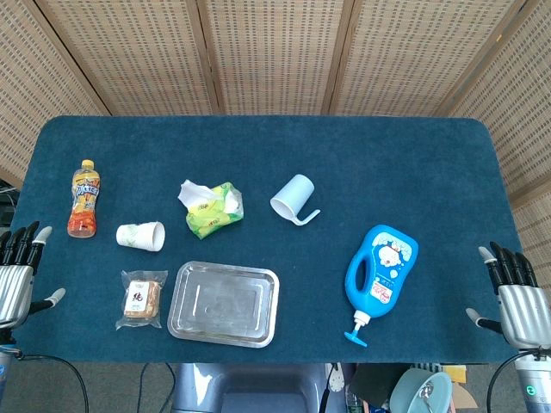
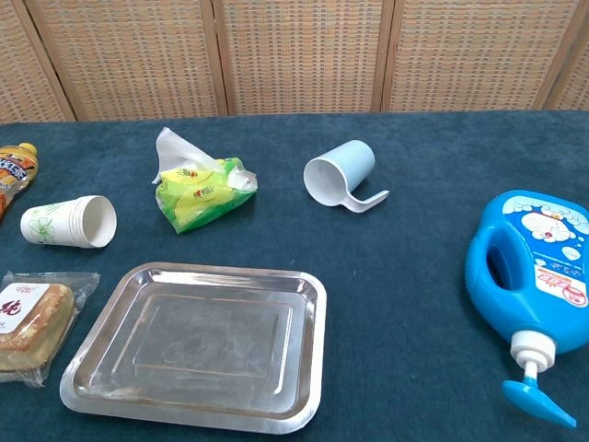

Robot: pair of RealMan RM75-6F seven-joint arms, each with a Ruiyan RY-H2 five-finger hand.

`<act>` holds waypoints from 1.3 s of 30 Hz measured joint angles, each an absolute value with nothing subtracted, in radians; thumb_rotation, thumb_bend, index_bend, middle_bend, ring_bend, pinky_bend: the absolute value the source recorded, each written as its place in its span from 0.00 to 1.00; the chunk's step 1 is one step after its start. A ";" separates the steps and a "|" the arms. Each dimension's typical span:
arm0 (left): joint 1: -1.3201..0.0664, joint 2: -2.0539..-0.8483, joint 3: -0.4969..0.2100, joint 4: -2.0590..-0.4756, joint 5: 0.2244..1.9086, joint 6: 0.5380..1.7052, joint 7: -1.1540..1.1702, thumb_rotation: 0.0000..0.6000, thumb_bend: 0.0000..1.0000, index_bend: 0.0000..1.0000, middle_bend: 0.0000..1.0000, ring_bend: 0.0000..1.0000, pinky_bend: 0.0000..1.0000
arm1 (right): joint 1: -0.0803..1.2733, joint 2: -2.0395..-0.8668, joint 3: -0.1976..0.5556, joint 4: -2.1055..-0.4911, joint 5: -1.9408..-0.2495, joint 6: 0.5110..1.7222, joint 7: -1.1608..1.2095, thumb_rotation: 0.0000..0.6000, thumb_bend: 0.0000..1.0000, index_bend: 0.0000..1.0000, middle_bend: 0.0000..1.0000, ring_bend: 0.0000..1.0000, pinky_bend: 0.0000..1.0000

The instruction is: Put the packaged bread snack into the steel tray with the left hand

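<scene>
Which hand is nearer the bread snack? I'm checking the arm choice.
Left. The left hand sits just left of the bread snack; the right hand is across the table, beyond the tray.

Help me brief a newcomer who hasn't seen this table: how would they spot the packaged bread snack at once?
Start at the steel tray near the table's front edge. Directly to its left lies the packaged bread snack, flat in a clear wrapper with a white label. Unlike the paper cup lying on its side just behind it, it is flat, squarish and brown.
</scene>
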State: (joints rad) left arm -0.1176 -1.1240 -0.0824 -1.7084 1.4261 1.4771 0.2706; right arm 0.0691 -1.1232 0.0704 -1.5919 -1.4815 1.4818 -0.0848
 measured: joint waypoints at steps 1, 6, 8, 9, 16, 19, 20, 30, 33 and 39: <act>-0.120 -1.124 -0.085 -1.709 1.423 1.475 0.270 1.00 0.04 0.00 0.00 0.00 0.00 | 0.070 -1.123 0.072 -1.592 -1.478 1.480 -0.084 1.00 0.08 0.00 0.00 0.00 0.00; -0.128 -1.121 -0.089 -1.714 1.417 1.466 0.274 1.00 0.05 0.00 0.00 0.00 0.00 | 0.073 -1.120 0.076 -1.592 -1.471 1.474 -0.080 1.00 0.08 0.00 0.00 0.00 0.00; -0.129 -1.121 -0.089 -1.717 1.416 1.463 0.279 1.00 0.05 0.00 0.00 0.00 0.00 | 0.072 -1.120 0.076 -1.592 -1.471 1.475 -0.078 1.00 0.08 0.00 0.00 0.00 0.00; -0.130 -1.121 -0.089 -1.719 1.416 1.463 0.281 1.00 0.05 0.00 0.00 0.00 0.00 | 0.072 -1.120 0.075 -1.590 -1.471 1.475 -0.077 1.00 0.08 0.00 0.00 0.00 0.00; -0.136 -1.120 -0.078 -1.726 1.422 1.446 0.295 1.00 0.06 0.00 0.00 0.00 0.00 | 0.061 -1.127 0.069 -1.576 -1.475 1.488 -0.060 1.00 0.08 0.00 0.00 0.00 0.00; -0.144 -1.110 -0.079 -1.741 1.422 1.436 0.300 1.00 0.07 0.00 0.00 0.00 0.00 | 0.055 -1.128 0.068 -1.570 -1.476 1.497 -0.047 1.00 0.08 0.00 0.00 0.00 0.00; -0.147 -1.106 -0.079 -1.750 1.421 1.433 0.303 1.00 0.07 0.00 0.00 0.00 0.00 | 0.053 -1.128 0.068 -1.569 -1.477 1.499 -0.046 1.00 0.08 0.00 0.00 0.00 0.00; -0.162 -1.066 -0.077 -1.846 1.380 1.392 0.350 1.00 0.09 0.00 0.00 0.00 0.00 | 0.045 -1.108 0.068 -1.550 -1.485 1.511 -0.014 1.00 0.08 0.00 0.00 0.00 0.00; -0.174 -1.056 -0.072 -1.873 1.331 1.341 0.370 1.00 0.10 0.00 0.00 0.00 0.00 | 0.052 -1.108 0.072 -1.531 -1.483 1.498 0.010 1.00 0.08 0.00 0.00 0.00 0.00; -0.211 -1.070 -0.069 -1.906 1.214 1.256 0.424 1.00 0.10 0.00 0.00 0.00 0.00 | 0.061 -1.124 0.072 -1.485 -1.498 1.494 0.050 1.00 0.08 0.00 0.00 0.00 0.00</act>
State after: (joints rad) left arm -0.2110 -1.0701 -0.0687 -1.9063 1.2145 1.2564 0.4236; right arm 0.0609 -1.1242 0.0723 -1.4855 -1.4976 1.4944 0.0504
